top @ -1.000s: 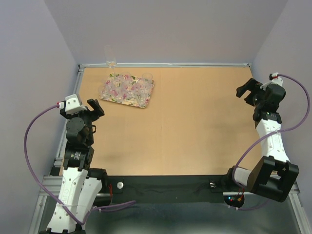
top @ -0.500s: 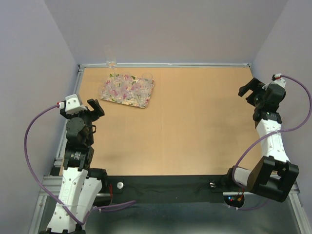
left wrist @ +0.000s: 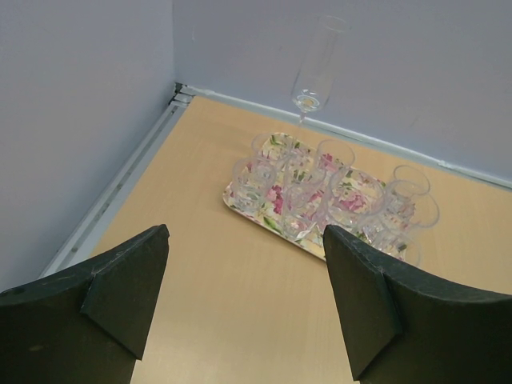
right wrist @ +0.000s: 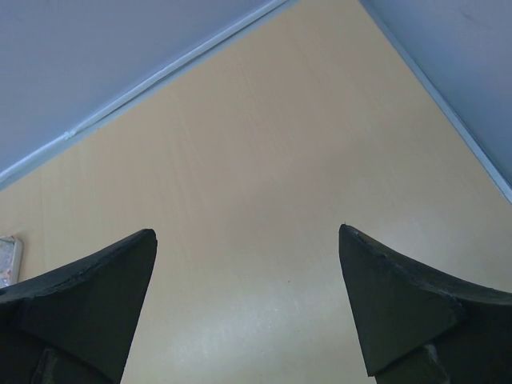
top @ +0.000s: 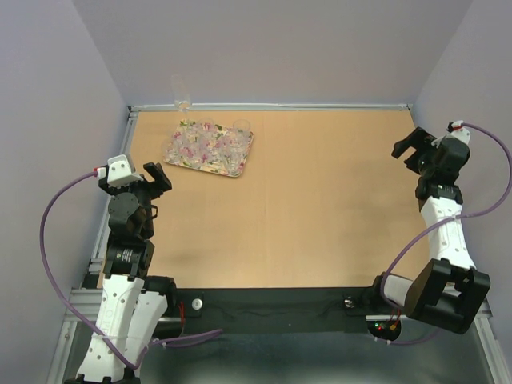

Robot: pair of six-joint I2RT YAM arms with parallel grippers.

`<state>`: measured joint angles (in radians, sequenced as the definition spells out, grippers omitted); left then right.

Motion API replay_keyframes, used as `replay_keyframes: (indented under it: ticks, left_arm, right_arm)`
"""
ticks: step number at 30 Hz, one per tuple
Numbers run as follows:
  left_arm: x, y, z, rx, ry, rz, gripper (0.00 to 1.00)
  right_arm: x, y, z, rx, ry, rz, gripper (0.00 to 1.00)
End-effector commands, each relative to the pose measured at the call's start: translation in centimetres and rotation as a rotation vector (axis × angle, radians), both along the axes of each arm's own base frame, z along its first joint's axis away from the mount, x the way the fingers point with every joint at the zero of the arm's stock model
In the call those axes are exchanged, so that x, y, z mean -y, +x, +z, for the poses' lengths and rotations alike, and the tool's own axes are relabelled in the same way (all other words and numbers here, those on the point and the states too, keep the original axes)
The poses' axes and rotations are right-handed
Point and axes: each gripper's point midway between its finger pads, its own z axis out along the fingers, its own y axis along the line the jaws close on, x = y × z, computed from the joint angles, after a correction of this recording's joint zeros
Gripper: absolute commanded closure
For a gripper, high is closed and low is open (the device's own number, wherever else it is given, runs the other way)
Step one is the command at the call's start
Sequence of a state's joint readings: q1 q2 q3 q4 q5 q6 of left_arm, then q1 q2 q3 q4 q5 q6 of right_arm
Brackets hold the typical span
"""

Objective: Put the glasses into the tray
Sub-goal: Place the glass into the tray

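Your glasses (left wrist: 320, 188) stand bunched on the tray (left wrist: 268, 222), at the table's (top: 320, 208) far left corner. The left wrist view separates them and shows a tall flute (left wrist: 318, 68) just behind the tray; from above they blur together. Your left hand (top: 158, 178) gapes empty near the tray. Your right hand (top: 406, 142), well apart at the right edge, gapes empty too; its camera catches only a tray sliver.
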<state>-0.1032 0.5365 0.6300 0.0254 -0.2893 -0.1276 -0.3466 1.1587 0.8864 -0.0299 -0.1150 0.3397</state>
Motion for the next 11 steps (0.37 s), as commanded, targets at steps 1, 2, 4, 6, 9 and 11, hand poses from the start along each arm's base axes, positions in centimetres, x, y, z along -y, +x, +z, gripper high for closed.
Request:
replay_keyframes:
  ticks: [1,2,4,6,9,11]
  left_arm:
    - [0.0,0.2,1.0,0.046,0.009,-0.005,0.11]
    - [0.0,0.2,1.1,0.048,0.010,-0.005,0.11]
    - [0.0,0.2,1.0,0.048,0.009,-0.003,0.11]
    - [0.0,0.1,1.0,0.048,0.009,-0.003,0.11]
    - [0.0,0.2,1.0,0.048,0.009,-0.003,0.11]
    - [0.0,0.2,1.0,0.046,0.009,-0.002,0.11]
  right_arm:
    - [1.0,-0.1,2.0,0.073,-0.052,-0.036,0.00]
    - [1.0,-0.1,2.0,0.073,-0.053,-0.035,0.00]
    - [1.2,-0.2,2.1,0.074,-0.058,-0.040,0.00]
    - [1.3,-0.2,2.1,0.072,-0.063,-0.044,0.00]
    - [1.1,0.0,1.5,0.056,-0.076,-0.021,0.00]
    - [1.0,0.2,0.9,0.036,-0.098,0.005,0.00]
